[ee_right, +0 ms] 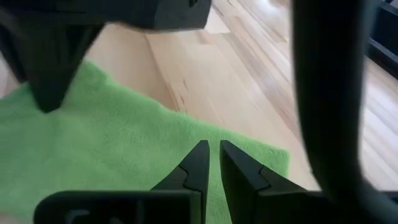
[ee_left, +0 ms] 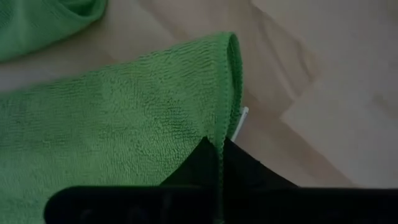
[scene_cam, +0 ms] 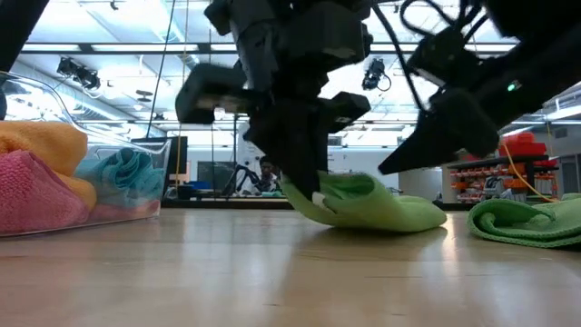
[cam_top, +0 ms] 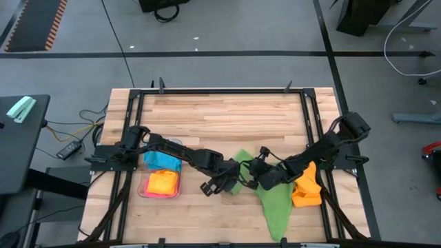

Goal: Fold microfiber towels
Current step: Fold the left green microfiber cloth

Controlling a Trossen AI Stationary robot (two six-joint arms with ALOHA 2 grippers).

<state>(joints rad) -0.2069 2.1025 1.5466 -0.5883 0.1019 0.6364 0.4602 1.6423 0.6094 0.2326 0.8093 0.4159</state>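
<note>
left claw [ee_left: 219,163]: pinching hem of soft green microfiber towel [ee_left: 118,124] | right claw [ee_right: 213,163]: nearly pressed together, tips over same towel | towel: desk [cam_top: 227,117] centre, between claws

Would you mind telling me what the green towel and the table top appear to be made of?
The green towel looks like microfiber cloth: fuzzy, looped matte pile with a stitched hem along its edge. The table top appears to be light wood, likely butcher-block: joined planks with visible grain and a faint satin sheen.
</note>
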